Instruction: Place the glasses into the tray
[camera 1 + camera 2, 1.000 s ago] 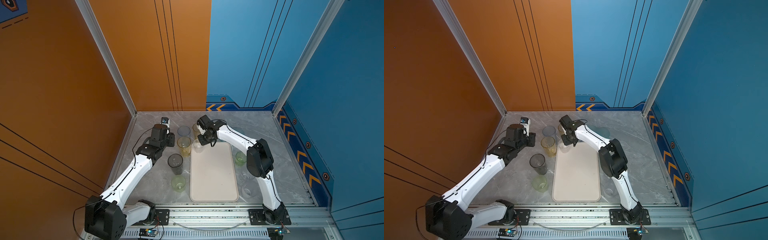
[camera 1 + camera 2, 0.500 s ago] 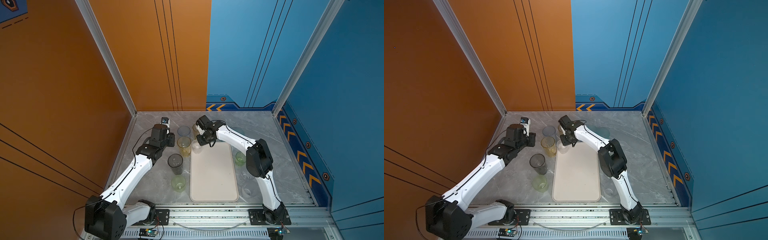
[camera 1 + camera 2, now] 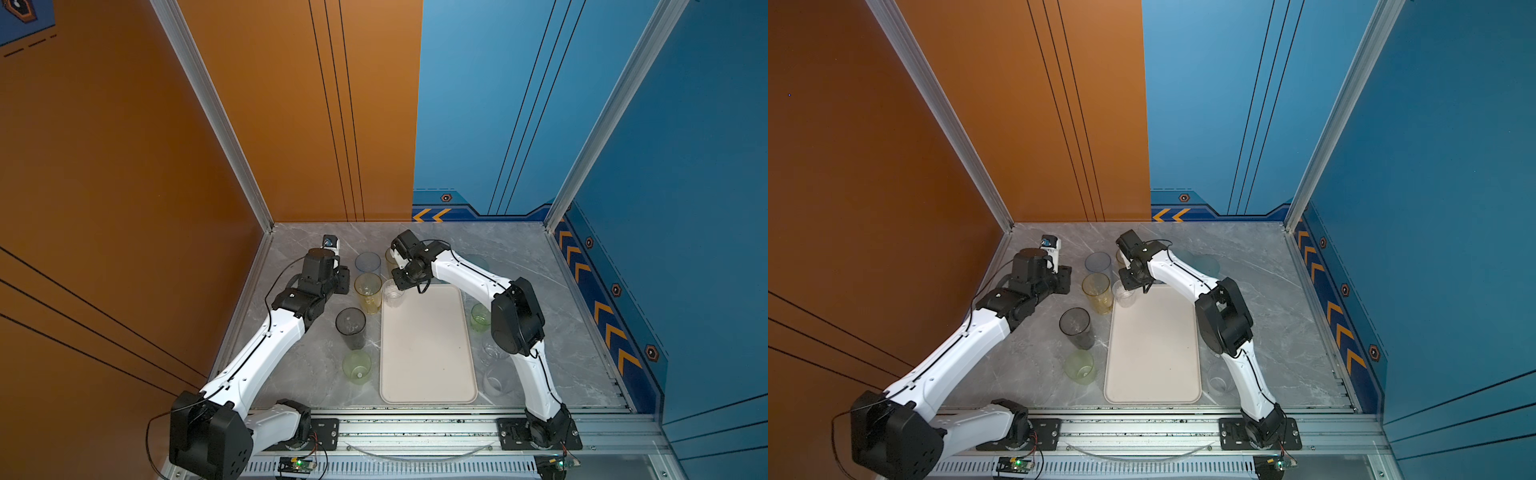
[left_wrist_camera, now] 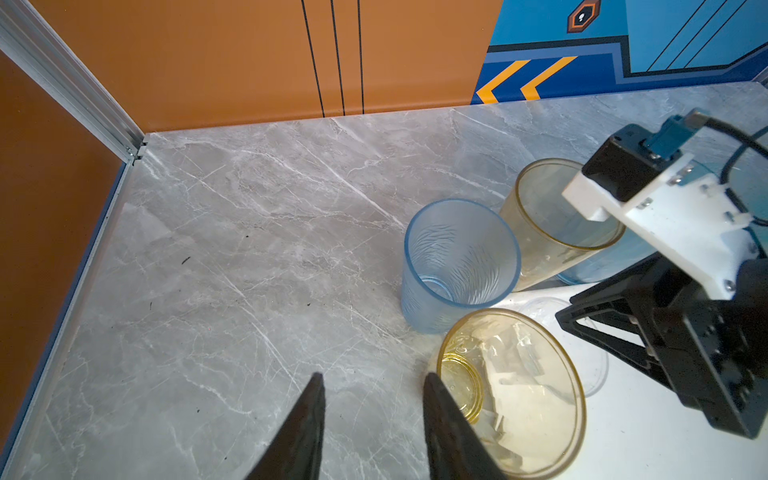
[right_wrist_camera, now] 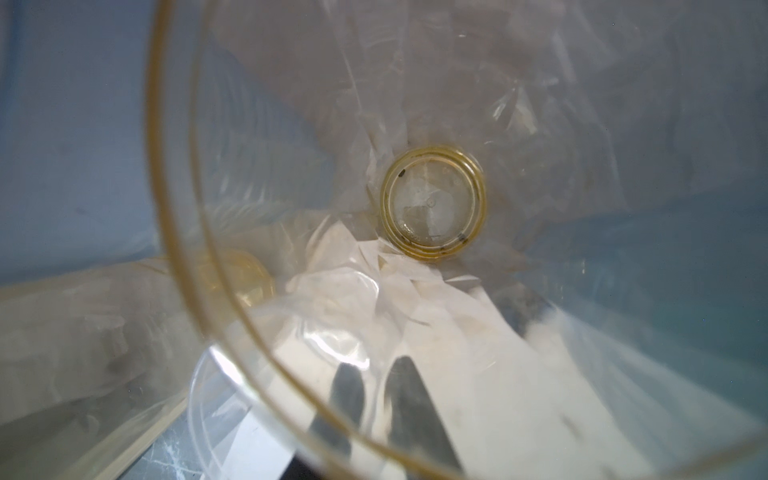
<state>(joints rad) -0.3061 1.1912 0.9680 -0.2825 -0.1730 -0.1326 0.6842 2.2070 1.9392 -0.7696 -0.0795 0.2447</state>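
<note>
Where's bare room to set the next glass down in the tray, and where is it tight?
The tray is bare from its middle to the near rim. Off it, the table is open between the right arm and the blue wall. Tight: the tray's far-left corner, where a clear glass, yellow glass and blue glass crowd together.

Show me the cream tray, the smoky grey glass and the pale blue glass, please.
cream tray [image 3: 428, 353]: in a top view, bare floor near its middle.
smoky grey glass [image 3: 353, 338]: in a top view, its side wall.
pale blue glass [image 4: 457, 257]: left wrist view, its ribbed inner wall.
</note>
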